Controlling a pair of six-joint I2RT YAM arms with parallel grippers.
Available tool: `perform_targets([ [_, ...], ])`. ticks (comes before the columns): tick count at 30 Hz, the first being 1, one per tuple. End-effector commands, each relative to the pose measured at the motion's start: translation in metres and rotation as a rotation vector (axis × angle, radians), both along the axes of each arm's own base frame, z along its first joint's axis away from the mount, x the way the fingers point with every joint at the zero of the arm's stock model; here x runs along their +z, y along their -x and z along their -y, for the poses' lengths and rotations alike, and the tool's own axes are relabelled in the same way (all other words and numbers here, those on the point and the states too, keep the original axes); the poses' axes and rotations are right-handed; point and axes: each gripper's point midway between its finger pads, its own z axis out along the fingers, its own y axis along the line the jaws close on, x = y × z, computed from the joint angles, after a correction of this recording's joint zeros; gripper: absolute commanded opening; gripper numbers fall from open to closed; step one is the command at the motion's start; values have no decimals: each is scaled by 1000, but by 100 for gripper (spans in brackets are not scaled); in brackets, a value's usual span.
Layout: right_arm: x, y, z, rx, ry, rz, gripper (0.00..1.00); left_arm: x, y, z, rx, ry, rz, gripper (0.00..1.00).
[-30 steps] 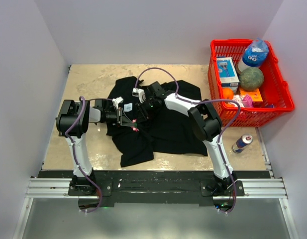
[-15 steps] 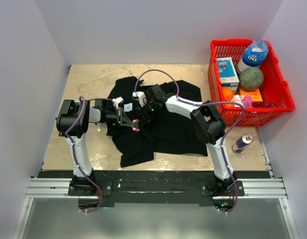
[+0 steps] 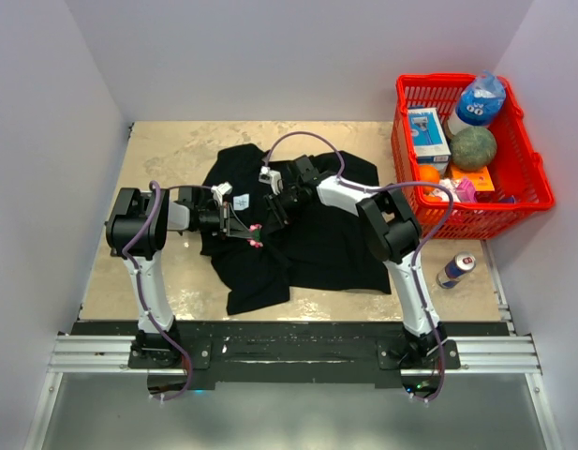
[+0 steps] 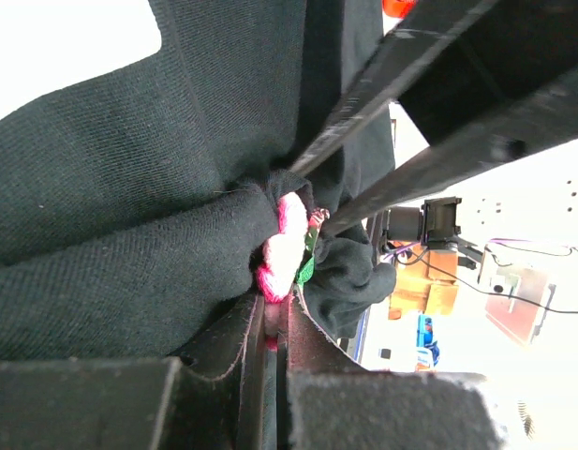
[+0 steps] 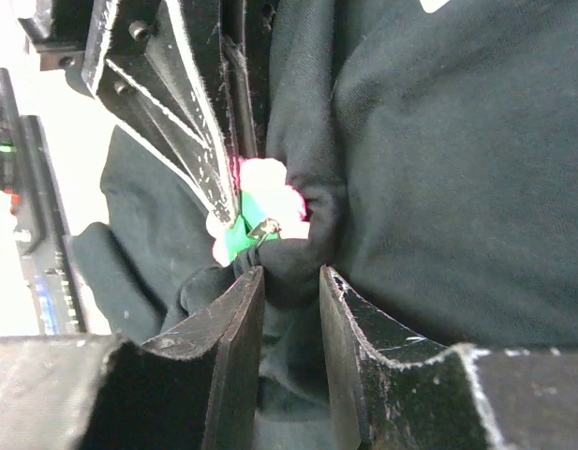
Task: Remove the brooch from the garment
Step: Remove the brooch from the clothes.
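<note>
**A:** Where is the brooch [image 4: 281, 246] found?

**B:** It is seen pinned to the black shirt [image 3: 317, 246], on a bunched fold left of the shirt's middle, between the 2 grippers. Pink beads and a green part are shown in the wrist views. Finer detail is washed out by glare.

**A:** How is the left gripper [image 4: 273, 319] set?

**B:** Its 2 fingers are pressed almost together, and a strip of pink is caught between their tips. The brooch is gripped by it.

**A:** And the right gripper [image 5: 289, 278]?

**B:** It is held part open over a ridge of black cloth just beside the brooch. The fabric is lying between both fingers.

**A:** How are the arms placed?

**B:** In the top view, both are extended over the shirt. The left is brought in from the left, the right from the right and slightly farther back. Their fingertips are almost met at the brooch.

**A:** How is the shirt laid?

**B:** It is spread, crumpled, about the middle of the beige table [image 3: 167, 155]. A small white label [image 3: 241, 201] is shown just beyond the left gripper.

**A:** What else is seen?

**B:** A red basket [image 3: 457, 81] is stood at the far right, filled with groceries, 1 water bottle [image 3: 478, 98] among them. A drinks can [image 3: 455, 270] is laid on the table just near of the basket, apart from the shirt.
</note>
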Motion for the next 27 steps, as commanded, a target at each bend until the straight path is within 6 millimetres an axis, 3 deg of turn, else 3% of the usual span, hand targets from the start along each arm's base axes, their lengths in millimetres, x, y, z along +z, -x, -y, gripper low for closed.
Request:
perform_targets([
  [1,13,-6,-18,-3,-64,-33,33,-36,-3,-7,45,-115,12,0],
  [10,20,0,-31,-16,-153,-145,34,-36,-1,-7,44,-118,10,0],
  [27,12,0,-28,-27,-183,-221,33,-36,0,-7,42,-119,8,0],
])
